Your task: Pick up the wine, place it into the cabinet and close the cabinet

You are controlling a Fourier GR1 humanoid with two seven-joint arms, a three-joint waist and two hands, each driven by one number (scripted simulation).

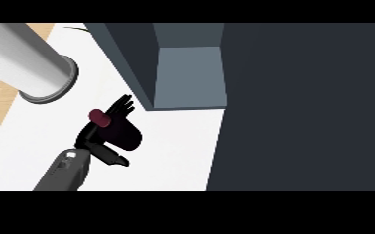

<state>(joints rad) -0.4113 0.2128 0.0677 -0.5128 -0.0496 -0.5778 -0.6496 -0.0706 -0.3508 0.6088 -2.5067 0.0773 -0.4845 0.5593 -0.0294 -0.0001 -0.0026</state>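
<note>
Far left, upper corner of the counter (168, 148): a large grey cylinder (33, 62) with a flanged rim, function unclear. A strip of pale wood shows along the left edge beyond it.

Left of centre, on the white counter: one grey forearm entering from the lower edge, ending in a black hand (117, 131). By its position at the view's left it is judged to be the left hand. Fingers point up toward the cabinet, thumb out below. The hand is open around the wine (99, 117), of which a dark red end shows above the palm; the dark body shows to the right, hard to tell apart from the hand.

Centre to right: a dark grey cabinet (293, 104), with an open compartment (189, 77) showing a lighter grey interior. Its door cannot be told apart with certainty.

Right hand: not visible.

Progress, as judged: wine appears not yet grasped, standing on the counter near the opening, still outside it. Remaining: picking it up, placing it inside, releasing, closing the cabinet.

Labels and writing: none readable on any item.
</note>
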